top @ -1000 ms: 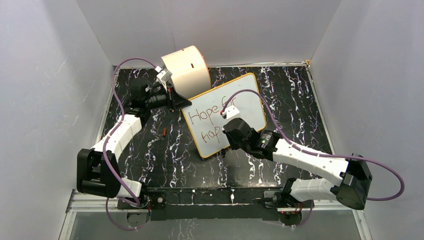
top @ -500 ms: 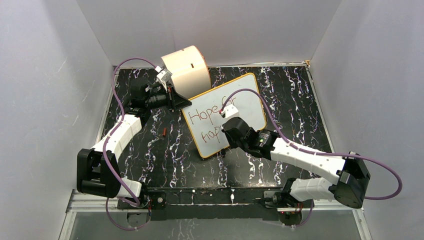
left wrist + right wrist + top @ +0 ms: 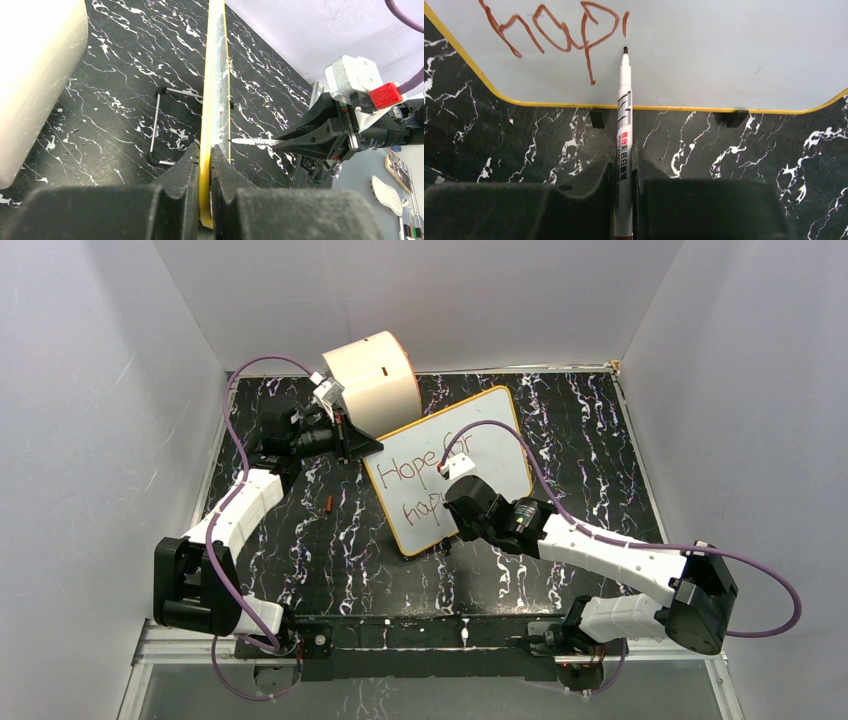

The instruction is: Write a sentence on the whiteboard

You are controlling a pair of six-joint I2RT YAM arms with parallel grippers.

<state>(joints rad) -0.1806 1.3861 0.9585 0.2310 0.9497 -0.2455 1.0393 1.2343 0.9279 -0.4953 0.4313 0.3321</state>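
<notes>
The left fingers (image 3: 186, 165) pinch the whiteboard (image 3: 216, 75) by its rim; the right fingers (image 3: 594, 175) clamp a marker (image 3: 624, 125), tip at the sentence (image 3: 554, 35), reading "hap".

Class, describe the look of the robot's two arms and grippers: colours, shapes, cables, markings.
The left arm and right arm are white shells with black joint housings. A purple cable loops along each. The left gripper and right gripper are black, tapering wedges. A red tab marks the right wrist.
</notes>
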